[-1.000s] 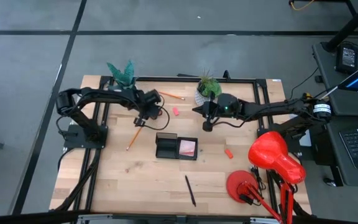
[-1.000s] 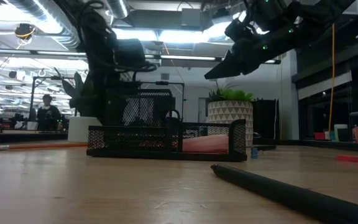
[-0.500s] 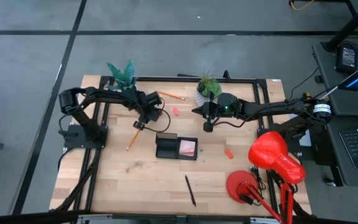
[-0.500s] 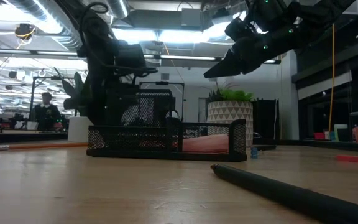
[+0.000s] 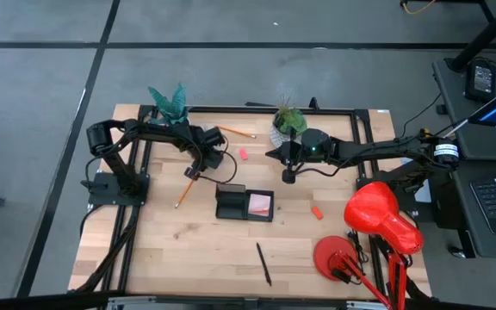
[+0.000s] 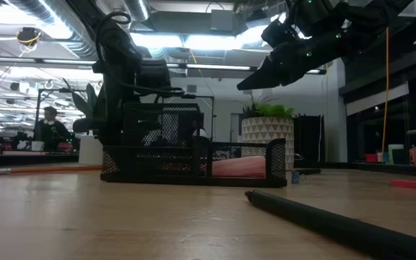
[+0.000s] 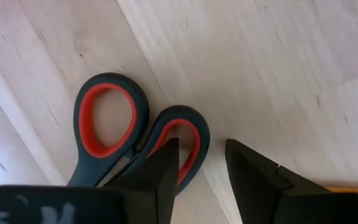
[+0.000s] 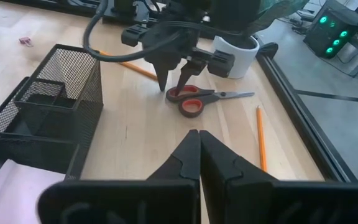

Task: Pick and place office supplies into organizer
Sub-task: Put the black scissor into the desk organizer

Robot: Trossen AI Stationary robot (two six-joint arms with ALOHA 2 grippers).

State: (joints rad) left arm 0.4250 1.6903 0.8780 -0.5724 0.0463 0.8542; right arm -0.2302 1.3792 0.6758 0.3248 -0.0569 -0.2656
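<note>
Red-handled scissors [image 8: 207,96] lie flat on the wood near the far left plant pot. My left gripper [image 7: 201,146] stands open just above their handle loops, pointing down. My right gripper [image 8: 194,134] hangs shut and empty above the table's middle, by the other plant. The black mesh organizer [image 5: 231,203] stands at the table's middle with a pink sticky-note block [image 5: 260,204] in it. On the wood lie two orange pencils [image 5: 185,189] [image 5: 239,132], a pink eraser [image 5: 243,154], an orange eraser [image 5: 317,212] and a dark pen [image 5: 264,263]. My left gripper comes down from above at the scissors' handle end. One fingertip [image 7: 163,165] stands over the rim of the smaller loop [image 7: 188,127], the other over bare wood beside it. Whether a finger touches the loop I cannot tell.
Two potted plants [image 5: 172,102] [image 5: 287,120] stand at the far edge. A red desk lamp [image 5: 377,220] fills the near right corner. Black frame rails [image 5: 136,172] border the table. A person [image 6: 49,126] shows far behind in the low view.
My left gripper has gone down toward the scissors' handles and tipped more steeply downward, its fingers still apart. The scissors have stayed where they lay.
</note>
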